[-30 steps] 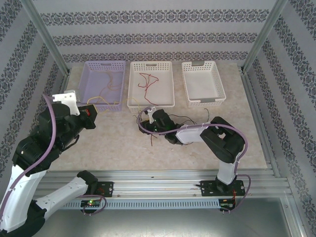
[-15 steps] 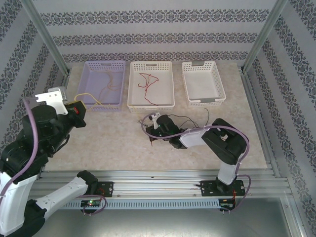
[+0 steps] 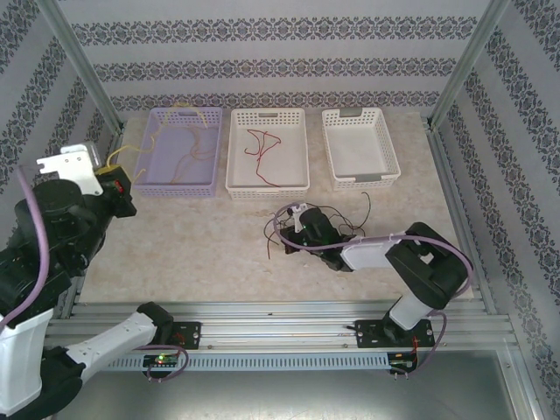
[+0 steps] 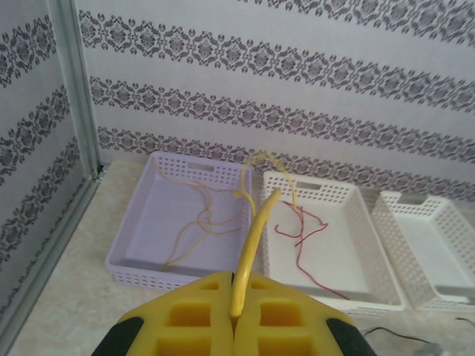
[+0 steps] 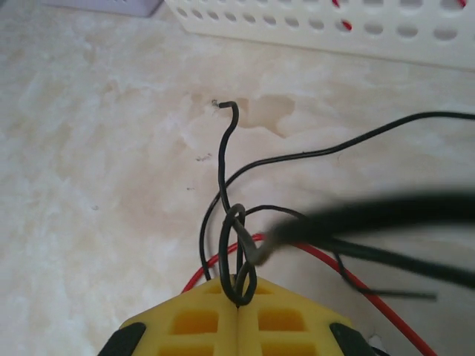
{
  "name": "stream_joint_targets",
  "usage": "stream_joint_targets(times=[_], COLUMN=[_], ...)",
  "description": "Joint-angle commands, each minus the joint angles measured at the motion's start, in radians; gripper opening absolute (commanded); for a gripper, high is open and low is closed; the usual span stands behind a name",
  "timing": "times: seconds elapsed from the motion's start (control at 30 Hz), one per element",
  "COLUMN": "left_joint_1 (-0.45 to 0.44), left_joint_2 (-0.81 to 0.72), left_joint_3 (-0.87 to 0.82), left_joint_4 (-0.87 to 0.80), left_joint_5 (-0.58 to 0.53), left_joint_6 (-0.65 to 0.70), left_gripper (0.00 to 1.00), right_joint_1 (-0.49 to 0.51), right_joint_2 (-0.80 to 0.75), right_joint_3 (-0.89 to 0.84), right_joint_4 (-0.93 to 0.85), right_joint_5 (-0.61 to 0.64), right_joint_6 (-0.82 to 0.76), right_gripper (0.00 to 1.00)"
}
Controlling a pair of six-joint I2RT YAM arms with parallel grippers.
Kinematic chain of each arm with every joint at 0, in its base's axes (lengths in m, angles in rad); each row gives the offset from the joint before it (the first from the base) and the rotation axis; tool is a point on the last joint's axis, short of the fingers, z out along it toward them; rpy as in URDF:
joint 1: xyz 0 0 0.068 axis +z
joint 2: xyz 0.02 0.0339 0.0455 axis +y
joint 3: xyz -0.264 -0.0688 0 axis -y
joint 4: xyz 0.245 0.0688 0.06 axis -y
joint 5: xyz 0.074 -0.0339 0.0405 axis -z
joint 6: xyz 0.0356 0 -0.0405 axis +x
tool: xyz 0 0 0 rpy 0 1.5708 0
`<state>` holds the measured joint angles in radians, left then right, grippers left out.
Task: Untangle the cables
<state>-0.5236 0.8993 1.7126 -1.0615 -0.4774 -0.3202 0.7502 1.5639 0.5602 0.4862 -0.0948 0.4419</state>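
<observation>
Bright, even light; the near black cable (image 5: pixel 371 215) is blurred.

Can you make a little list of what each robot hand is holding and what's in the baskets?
left jaws: shut on yellow cable, which runs to purple basket
right jaws: shut on black cable, down at table
middle basket: red cable inside
tangle: black cable and red strand at right jaws
</observation>
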Motion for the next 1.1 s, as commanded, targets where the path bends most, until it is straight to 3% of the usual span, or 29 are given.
stream_joint_targets(times=[0.0,0.3,0.43,0.67,1.07], left_joint_1=[-0.004,0.001,0.027,0.121,0.304], left_joint_2=[0.058,0.169,0.232,0.33,0.509], left_joint_3=[0.015,-0.069,-0.087,-0.119,-0.192], left_joint_4=[0.048,0.218,0.278,0.343,0.372], left_joint_5=[-0.081,-0.255,-0.283,-0.241,-0.131], left_joint_6=[0.096,0.248,0.306,0.318,0.212], left_gripper=[0.0,0.0,0.0,0.0,0.0], right_joint_1=[0.0,0.005,0.006,0.005,0.005], right_joint_2=[-0.096,-0.398,-0.555,-0.793,-0.971], right_joint_3=[-0.015,-0.037,-0.036,-0.01,0.057], right_joint_4=[-0.02,-0.189,-0.299,-0.483,-0.642], right_joint_5=[-0.011,-0.043,-0.025,0.023,0.006], right_joint_6=[0.005,-0.013,-0.033,-0.07,-0.074], right_gripper=[0.0,0.0,0.0,0.0,0.0])
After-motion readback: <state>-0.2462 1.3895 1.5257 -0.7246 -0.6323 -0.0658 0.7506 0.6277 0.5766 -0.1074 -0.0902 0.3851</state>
